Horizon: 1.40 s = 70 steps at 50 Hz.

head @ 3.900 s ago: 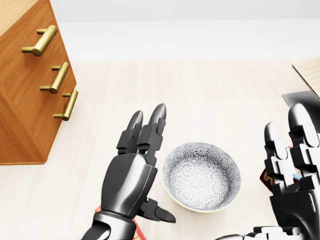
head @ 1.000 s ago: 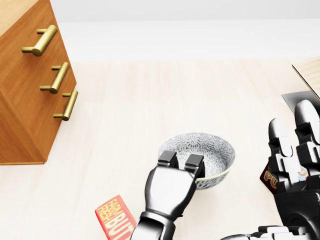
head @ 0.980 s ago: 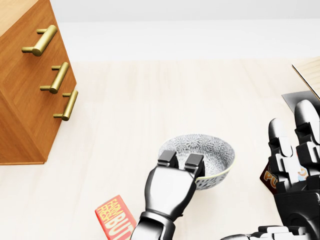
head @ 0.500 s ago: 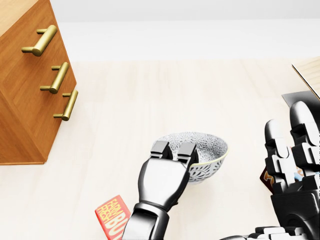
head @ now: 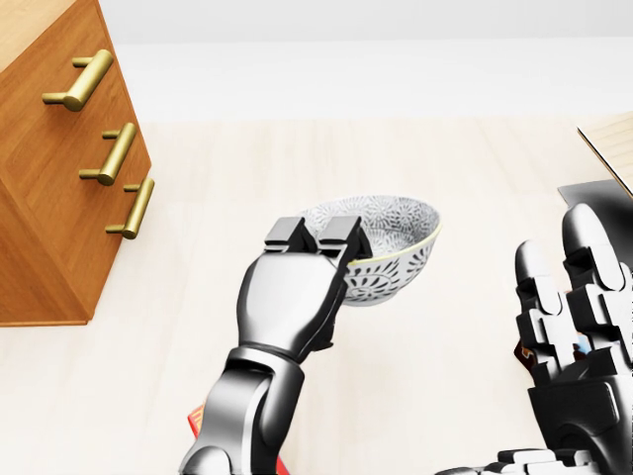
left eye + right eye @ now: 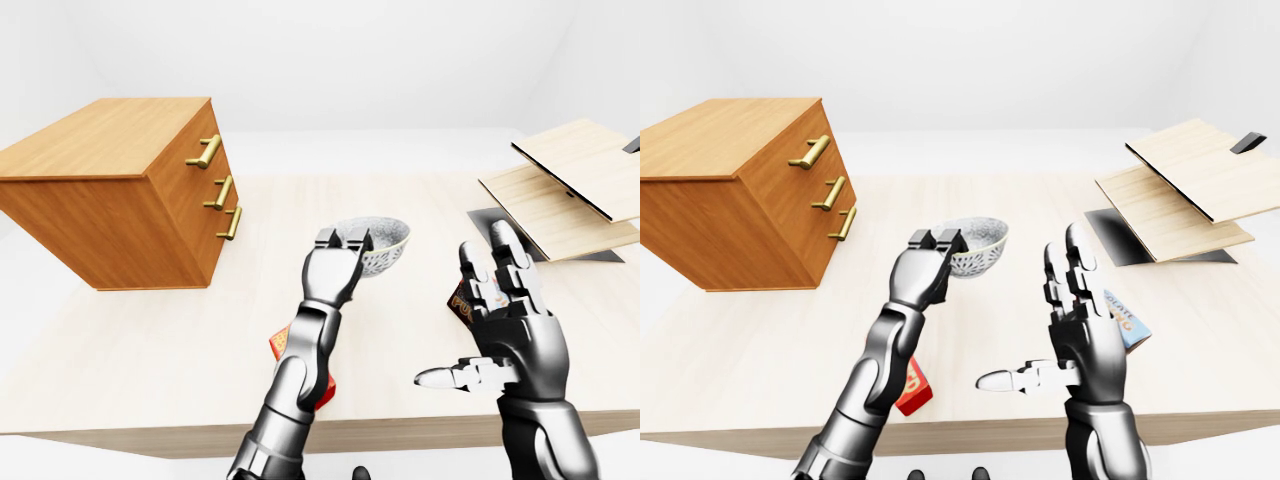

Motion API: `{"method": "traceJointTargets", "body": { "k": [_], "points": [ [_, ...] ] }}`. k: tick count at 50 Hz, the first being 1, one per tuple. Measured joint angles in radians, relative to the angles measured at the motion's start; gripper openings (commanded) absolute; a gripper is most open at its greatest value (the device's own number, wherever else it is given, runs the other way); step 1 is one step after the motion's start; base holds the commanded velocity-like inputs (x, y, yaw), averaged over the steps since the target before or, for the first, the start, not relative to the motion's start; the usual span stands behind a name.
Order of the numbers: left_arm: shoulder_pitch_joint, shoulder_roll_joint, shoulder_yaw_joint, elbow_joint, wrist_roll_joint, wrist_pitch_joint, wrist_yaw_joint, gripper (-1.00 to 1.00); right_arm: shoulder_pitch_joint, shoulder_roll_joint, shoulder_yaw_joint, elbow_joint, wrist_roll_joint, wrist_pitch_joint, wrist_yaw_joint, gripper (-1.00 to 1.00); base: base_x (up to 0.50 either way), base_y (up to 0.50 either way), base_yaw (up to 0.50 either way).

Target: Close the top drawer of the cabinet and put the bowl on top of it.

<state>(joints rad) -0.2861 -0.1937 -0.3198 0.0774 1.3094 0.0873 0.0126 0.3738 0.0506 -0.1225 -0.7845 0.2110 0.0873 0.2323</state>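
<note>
Three drawers stand shut in the cabinet (image 6: 120,190) on the desk (image 6: 130,350), left of the left hand (image 5: 292,302), whose fingers (image 5: 341,237) pinch the tilted bowl (image 5: 386,247) by its rim above the desk; right hand (image 6: 510,330) fingers spread, empty.

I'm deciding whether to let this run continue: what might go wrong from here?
The left hand pinches the bowl only at its near rim, and the bowl hangs tilted, so it may slip during the carry. The cabinet stands well to the view's left; the swing could knock the bowl against its brass handles.
</note>
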Motion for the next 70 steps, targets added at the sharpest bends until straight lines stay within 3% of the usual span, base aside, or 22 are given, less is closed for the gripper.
{"method": "traceJointTargets", "body": {
  "k": [35,57,70],
  "points": [
    [-0.182,0.079,0.152,-0.244,-0.118,0.0,-0.205,-1.0,0.016,-0.009,0.033,0.008,-0.014,0.0,-0.008,1.0,0.0,0.0,0.0],
    [-0.352,0.193,0.259,-0.262,-0.263,0.0,-0.218,-1.0,0.014,-0.021,0.059,0.033,-0.027,0.0,-0.021,1.0,0.0,0.0,0.0],
    [-0.441,0.287,0.318,-0.221,-0.347,0.0,-0.202,-1.0,0.002,-0.026,0.068,0.053,-0.032,0.0,-0.028,1.0,0.0,0.0,0.0]
  ]
}}
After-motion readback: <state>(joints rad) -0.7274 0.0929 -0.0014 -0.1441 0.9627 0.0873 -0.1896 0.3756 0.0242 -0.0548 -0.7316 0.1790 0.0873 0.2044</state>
